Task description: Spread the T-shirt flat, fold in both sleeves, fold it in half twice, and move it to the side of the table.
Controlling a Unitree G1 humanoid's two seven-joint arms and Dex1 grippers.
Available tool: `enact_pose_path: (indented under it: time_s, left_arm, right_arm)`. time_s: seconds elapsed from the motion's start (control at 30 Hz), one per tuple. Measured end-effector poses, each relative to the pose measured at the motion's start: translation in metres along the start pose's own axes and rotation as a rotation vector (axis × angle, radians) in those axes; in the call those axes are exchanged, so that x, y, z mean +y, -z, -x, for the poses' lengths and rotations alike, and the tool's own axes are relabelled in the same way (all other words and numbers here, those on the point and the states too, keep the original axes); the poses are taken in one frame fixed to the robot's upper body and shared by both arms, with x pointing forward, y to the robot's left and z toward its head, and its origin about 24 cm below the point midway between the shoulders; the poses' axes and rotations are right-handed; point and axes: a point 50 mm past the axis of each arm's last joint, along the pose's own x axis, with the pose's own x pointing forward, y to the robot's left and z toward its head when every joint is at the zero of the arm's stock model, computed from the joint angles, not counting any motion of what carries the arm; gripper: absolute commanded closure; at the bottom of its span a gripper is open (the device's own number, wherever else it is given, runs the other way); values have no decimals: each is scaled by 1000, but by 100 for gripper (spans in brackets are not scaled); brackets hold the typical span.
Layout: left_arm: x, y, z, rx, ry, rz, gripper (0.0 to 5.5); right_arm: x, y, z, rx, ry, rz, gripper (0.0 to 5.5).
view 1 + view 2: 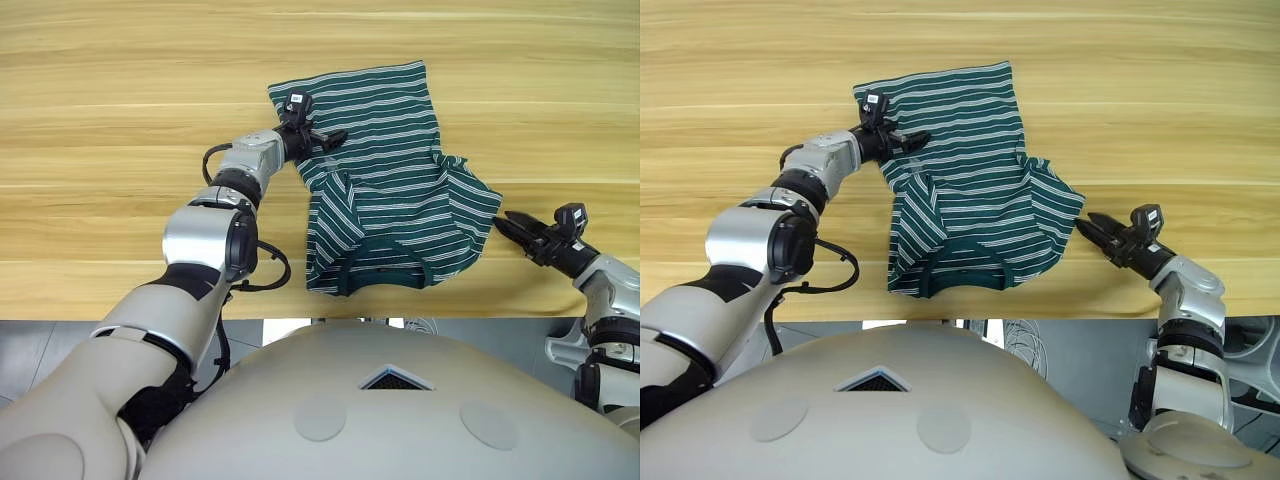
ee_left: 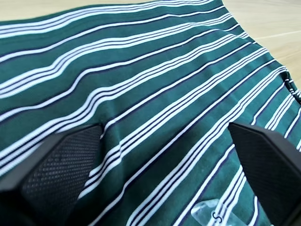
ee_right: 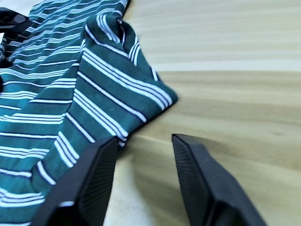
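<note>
**Open tools at both sides of a half-tidied T-shirt**

Desk edge comes first, pale wood running wide to the left and far side. On it, in the middle and a little to the right, lies the T-shirt, green with white stripes. Its collar lies close to the near edge and its hem on the far side. The left side looks doubled in over the body in a rumpled fold, while the right sleeve juts out to the right, uneven at its edge.

The left tool sits low over the far left part of the cloth. Its fingers are spread wide with striped fabric lying flat between them and nothing pinched. The right tool hangs over bare wood just beside the right sleeve, fingers parted by a moderate gap and holding nothing.

Judging by this, the right sleeve is next, and several things could spoil it:
- Closing too shallow would catch only the sleeve's edge, so it slips out mid-fold.
- Coming in too low would shove the cloth and bunch it.
- The left tool, if closed here, could gather two layers and drag the body askew.
- With the collar so close to the edge, any near-side pull might tip the shirt off.
</note>
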Motion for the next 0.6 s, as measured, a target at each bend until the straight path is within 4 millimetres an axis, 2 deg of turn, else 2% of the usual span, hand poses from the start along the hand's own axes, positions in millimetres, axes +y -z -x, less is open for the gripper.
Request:
enact_pose_path:
  time_s: [0.43, 0.6]
  left_arm:
    - [0, 0, 0, 0, 3, -2, 64]
    - [0, 0, 0, 1, 5, -5, 64]
  right_arm:
    - [4, -14, -35, -10, -63, -46, 313]
    - [5, -13, -38, -6, -63, -46, 399]
